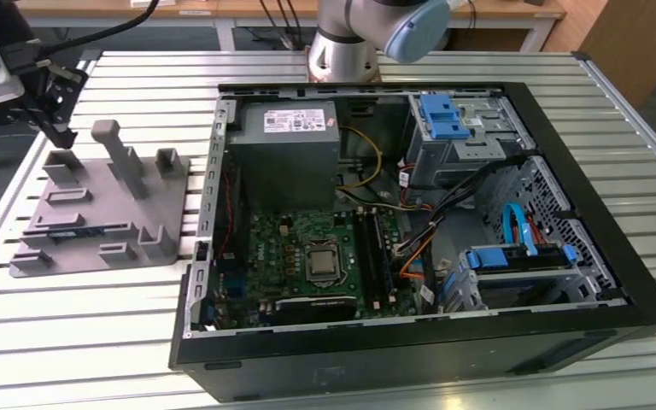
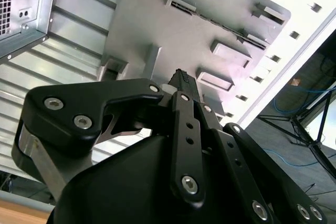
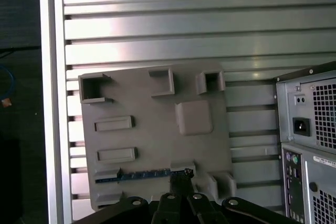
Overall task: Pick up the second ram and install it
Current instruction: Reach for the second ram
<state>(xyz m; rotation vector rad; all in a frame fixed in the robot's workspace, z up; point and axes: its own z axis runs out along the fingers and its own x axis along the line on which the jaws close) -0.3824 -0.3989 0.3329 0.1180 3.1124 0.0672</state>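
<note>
Closest to the second wrist camera is the gripper [image 2: 181, 80], its jaws looking pressed together with nothing between them. On the exterior view's left it hangs above the grey tray [image 1: 100, 209]. The memory stick [image 3: 142, 173] sits in a tray slot, not yet lifted. Further right stands the open computer case [image 1: 419, 359]. Pickup and installation both remain to be done.

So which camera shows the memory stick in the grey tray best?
The first wrist view: the memory stick lies lengthwise in its tray slot, blue edge plain. The exterior view shows it as a small dark sliver; the second wrist view, a thin dark line.
</note>
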